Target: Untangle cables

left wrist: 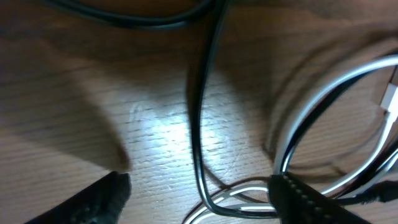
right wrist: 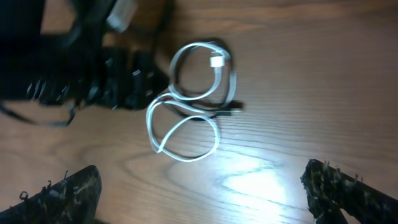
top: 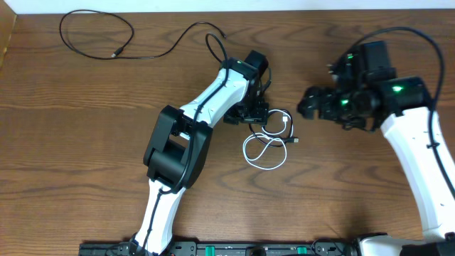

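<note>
A white cable (top: 264, 151) lies in loops at the table's middle, tangled with a thin black cable (left wrist: 199, 112). My left gripper (top: 254, 117) is down at the tangle's upper left edge. In the left wrist view its gripper (left wrist: 199, 199) is open, with the black strand and white strands (left wrist: 348, 81) lying between the fingers (left wrist: 106, 199). Another black cable (top: 133, 32) lies spread out at the back left. My right gripper (top: 304, 103) hovers right of the tangle, open and empty (right wrist: 208, 199); the white loops (right wrist: 186, 134) lie ahead of it.
The left arm's white body (top: 206, 107) slants across the middle of the table. The right arm (top: 419, 163) comes up the right side. Bare wood (top: 85, 142) stretches to the left and along the front.
</note>
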{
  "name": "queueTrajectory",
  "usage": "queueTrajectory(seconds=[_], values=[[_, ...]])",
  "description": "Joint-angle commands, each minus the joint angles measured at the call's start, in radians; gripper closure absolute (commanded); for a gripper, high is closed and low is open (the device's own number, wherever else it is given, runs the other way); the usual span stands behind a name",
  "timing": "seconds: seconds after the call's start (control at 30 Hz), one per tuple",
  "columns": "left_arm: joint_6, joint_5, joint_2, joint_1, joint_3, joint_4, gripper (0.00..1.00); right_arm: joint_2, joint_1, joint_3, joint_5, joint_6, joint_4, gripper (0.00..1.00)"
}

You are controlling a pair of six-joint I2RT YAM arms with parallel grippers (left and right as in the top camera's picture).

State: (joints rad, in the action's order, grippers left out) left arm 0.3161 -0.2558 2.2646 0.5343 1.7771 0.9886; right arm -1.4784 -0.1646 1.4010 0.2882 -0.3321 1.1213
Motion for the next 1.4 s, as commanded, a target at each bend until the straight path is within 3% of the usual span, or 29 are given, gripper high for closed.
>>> queueTrajectory(seconds=[0.0,0.13,0.6,0.77,0.8,1.07,1.37], values=[[0.005,0.014,0.013,0.009,-0.006,0.005,0.33,-0.006,0.071,-0.005,0.021,0.012,0.020,0.01],[0.011,0.014,0.013,0.010,-0.006,0.001,0.46,-0.006,0.094,-0.005,0.020,0.020,0.036,0.01],[0.011,0.050,0.018,0.010,-0.051,-0.056,0.55,-0.006,0.092,-0.005,0.021,0.024,0.051,0.01],[0.011,0.085,0.017,0.010,-0.059,-0.068,0.90,-0.006,0.092,-0.005,0.021,0.024,0.061,0.01],[0.011,0.085,0.016,0.010,-0.058,-0.066,0.92,-0.006,0.092,-0.005,0.021,0.024,0.061,0.01],[0.010,0.008,-0.065,0.010,0.013,0.006,0.93,-0.006,0.092,-0.005,0.021,0.023,0.056,0.01],[0.011,-0.132,-0.387,0.011,0.030,-0.090,0.93,-0.007,0.091,-0.008,0.021,0.023,0.057,0.01]])
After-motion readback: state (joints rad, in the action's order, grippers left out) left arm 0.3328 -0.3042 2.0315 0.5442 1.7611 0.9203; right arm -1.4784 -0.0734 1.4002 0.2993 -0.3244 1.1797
